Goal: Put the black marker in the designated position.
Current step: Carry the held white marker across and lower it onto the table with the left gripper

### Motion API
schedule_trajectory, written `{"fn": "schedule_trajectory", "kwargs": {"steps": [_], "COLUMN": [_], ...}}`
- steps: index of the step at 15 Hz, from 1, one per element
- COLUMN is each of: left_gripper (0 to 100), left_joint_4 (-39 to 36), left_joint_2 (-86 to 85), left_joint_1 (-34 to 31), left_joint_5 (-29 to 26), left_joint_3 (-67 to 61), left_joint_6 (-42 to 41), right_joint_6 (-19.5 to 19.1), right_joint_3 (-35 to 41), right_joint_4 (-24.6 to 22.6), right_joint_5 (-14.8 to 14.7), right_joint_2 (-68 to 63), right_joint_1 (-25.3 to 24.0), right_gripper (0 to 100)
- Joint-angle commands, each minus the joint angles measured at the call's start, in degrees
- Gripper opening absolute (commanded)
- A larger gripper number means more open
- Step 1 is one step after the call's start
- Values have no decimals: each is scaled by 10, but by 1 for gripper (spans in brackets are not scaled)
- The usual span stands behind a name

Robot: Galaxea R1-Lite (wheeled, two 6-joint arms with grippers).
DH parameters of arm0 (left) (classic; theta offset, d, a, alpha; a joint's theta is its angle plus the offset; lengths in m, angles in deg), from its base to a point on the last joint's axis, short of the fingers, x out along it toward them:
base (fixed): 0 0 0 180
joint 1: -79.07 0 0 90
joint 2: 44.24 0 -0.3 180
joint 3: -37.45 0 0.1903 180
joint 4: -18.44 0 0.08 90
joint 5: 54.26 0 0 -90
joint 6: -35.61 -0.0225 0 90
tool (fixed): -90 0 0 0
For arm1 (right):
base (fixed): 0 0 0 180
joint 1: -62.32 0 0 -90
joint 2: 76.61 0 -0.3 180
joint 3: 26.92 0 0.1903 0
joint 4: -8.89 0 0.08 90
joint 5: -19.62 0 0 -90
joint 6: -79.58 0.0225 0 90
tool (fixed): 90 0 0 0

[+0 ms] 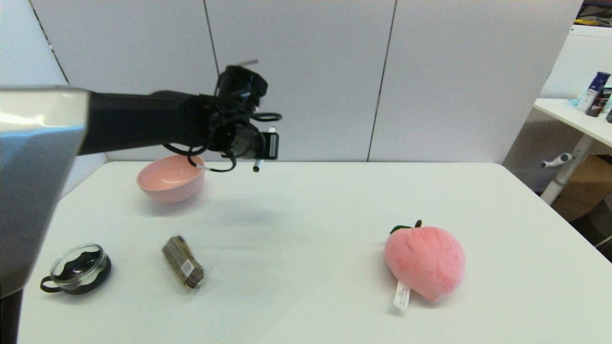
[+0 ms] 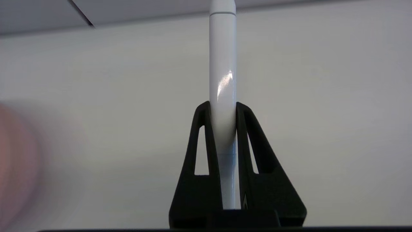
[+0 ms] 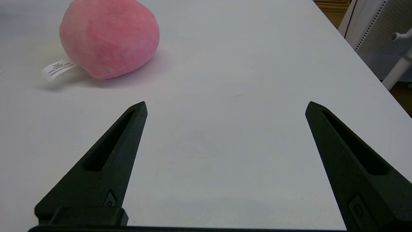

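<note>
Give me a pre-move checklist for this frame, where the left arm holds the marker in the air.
1. Left gripper shut on the black marker: ok.
2. Marker lifted off the white table: ok.
3. Marker roughly upright in the grip: ok.
4. Pink bowl, near the marker, empty: ok.
5. Designated position known: cannot tell.
6. Right gripper open, idle, apart from the plush peach: ok.

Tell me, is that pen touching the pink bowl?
Apart. The head view shows the black marker held in the left gripper, clear of the pink bowl.
</note>
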Motion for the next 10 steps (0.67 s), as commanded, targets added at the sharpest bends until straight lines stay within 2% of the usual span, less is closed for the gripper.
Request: {"fn": "schedule_trajectory", "kwargs": {"steps": [1,3,4,7,8,10], "left_gripper": [0,0,0,0,0,0], "left_joint_4": [151,161,162,164,164,182], "left_joint_2": [-185,-210,-224,-253,-253,-244], "left_joint_1": [-29,-93,-137,-265,-299,-352], "left_joint_5": [16,3,-46,-301,-361,-435], "left_joint_3": [62,55,43,-47,-79,-132], "left_joint_6": [-47,-184,-291,-551,-638,-816], "right_joint_6": [0,0,0,0,0,0], "right_joint_3": [0,0,0,0,0,0], "right_joint_4": [0,0,0,0,0,0], "right_joint_5": [0,0,0,0,0,0], "right_joint_2": [-1,-1,-1,-1,-1,-1], "right_joint_1": [0,0,0,0,0,0], "right_gripper": [100,100,100,100,100,100]}}
